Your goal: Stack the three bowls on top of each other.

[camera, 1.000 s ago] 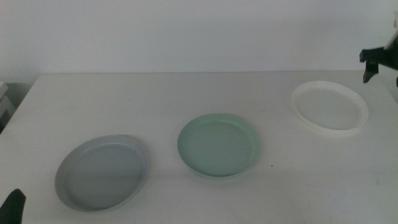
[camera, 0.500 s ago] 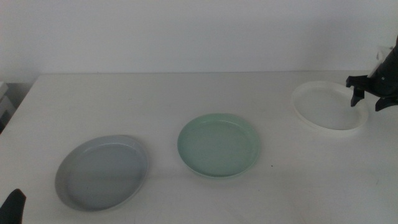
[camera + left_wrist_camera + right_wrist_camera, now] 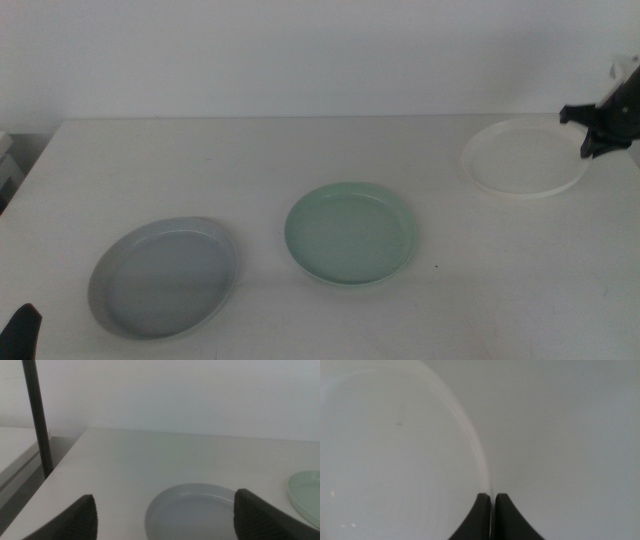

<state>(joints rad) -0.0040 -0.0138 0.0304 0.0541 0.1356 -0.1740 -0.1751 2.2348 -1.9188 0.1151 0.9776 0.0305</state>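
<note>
So the right gripper (image 3: 590,135) is over at the far right of the table (image 3: 300,150), and its jaws are pinched together on the rim of the white bowl (image 3: 525,160). In the right wrist view you can see the thin rim running straight into the sliver between the two dark jaws, so that's a proper edge grip. The pale green bowl (image 3: 351,233) sits near the middle of the table, well apart from the white one, and the light grey bowl (image 3: 165,276) is off to the left-front, near the green one but not touching it. Nothing is stacked yet as far as I can see. The left gripper (image 3: 165,515) is just parked high by the front-left corner with its jaws spread wide, looking out over the grey bowl and holding nothing. My read is we're at step one: grabbing the white bowl. Next it probably needs to keep it level since it's only held by one edge, carry it across and centre it over the green bowl before letting go.
</note>
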